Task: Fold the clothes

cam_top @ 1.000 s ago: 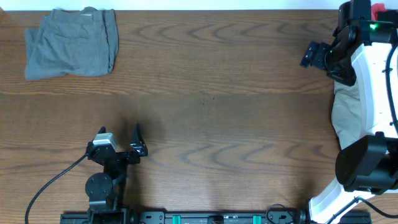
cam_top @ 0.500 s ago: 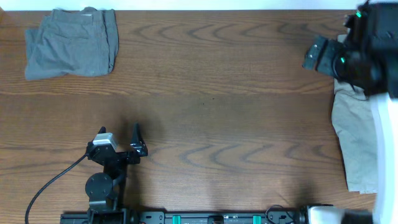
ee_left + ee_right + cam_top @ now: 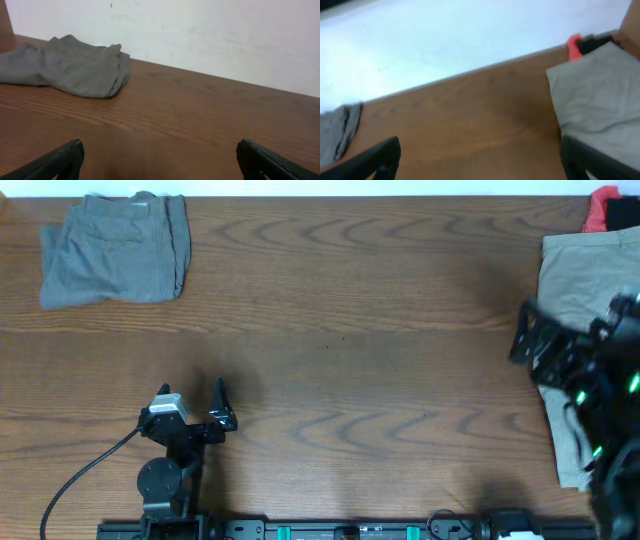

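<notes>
A folded grey garment (image 3: 115, 248) lies at the table's far left corner; it also shows in the left wrist view (image 3: 67, 71) and at the left edge of the right wrist view (image 3: 337, 131). A beige garment (image 3: 580, 290) lies flat along the right edge and shows in the right wrist view (image 3: 597, 102). My left gripper (image 3: 218, 408) rests open and empty near the front left, its fingertips wide apart in its wrist view (image 3: 160, 160). My right gripper (image 3: 528, 340) is blurred, open and empty, at the beige garment's left edge (image 3: 480, 157).
A red and black item (image 3: 605, 208) sits at the far right corner, behind the beige garment, also in the right wrist view (image 3: 582, 44). A black cable (image 3: 75, 480) runs from the left gripper's wrist. A white wall (image 3: 200, 35) backs the table.
My right arm has swung from the far right corner toward the front along the right edge, uncovering the beige garment. The left arm has not moved.
</notes>
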Controlling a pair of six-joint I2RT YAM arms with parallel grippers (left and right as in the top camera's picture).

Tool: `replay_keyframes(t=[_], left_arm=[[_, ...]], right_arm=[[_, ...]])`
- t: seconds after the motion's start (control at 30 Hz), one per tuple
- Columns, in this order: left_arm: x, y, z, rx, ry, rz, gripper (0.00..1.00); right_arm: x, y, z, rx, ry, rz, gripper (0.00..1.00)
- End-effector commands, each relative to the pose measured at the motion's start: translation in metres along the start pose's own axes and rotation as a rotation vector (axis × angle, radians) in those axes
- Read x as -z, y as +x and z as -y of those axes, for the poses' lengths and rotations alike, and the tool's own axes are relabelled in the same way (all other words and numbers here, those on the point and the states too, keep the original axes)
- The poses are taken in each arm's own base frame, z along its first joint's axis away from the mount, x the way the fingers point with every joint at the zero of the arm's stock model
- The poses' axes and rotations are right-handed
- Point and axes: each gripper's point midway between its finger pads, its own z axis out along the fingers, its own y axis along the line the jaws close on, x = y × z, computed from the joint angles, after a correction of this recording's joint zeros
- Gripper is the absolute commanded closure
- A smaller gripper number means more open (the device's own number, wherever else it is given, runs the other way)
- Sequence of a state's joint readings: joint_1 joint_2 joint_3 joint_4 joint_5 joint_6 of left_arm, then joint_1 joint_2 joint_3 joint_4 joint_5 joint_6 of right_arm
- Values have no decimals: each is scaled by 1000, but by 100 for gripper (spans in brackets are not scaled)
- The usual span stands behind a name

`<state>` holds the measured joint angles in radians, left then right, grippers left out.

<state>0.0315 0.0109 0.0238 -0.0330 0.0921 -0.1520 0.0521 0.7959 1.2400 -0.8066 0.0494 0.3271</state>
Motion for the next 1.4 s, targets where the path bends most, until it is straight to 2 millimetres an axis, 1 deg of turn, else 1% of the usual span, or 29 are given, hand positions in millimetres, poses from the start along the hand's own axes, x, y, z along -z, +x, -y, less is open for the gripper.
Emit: replay_keyframes(t=[0.0, 0.07, 0.13, 0.27, 0.37, 0.53, 0.73, 0.9, 1.17, 1.37], left_arm=[[-1, 15, -3, -12, -5, -41, 2], [-1, 15, -3, -12, -6, -42, 2], [-1, 15, -3, -12, -5, -41, 2], [-1, 15, -3, -12, -5, -41, 2], [-1, 15, -3, -12, -5, -41, 2], [-1, 15, -3, -12, -5, -41, 2], [-1, 15, -3, -12, -5, -41, 2], [-1, 15, -3, -12, -5, -41, 2], [-1, 15, -3, -12, -5, -41, 2], [-1, 15, -3, -12, -5, -41, 2]], right_arm=[[2, 38, -2, 61, -86, 16, 1], [4, 56, -1, 76, -129, 58, 1], [6, 74, 5, 76, -142, 91, 1], [1, 107, 16, 76, -154, 135, 1], [-7, 129, 23, 76, -162, 155, 1], [-26, 154, 32, 74, -175, 208, 1], [-42, 174, 35, 78, -227, 269, 1], [-50, 181, 43, 82, -214, 298, 1], [-61, 198, 51, 215, -177, 282, 1], [-61, 199, 51, 275, -167, 279, 1]])
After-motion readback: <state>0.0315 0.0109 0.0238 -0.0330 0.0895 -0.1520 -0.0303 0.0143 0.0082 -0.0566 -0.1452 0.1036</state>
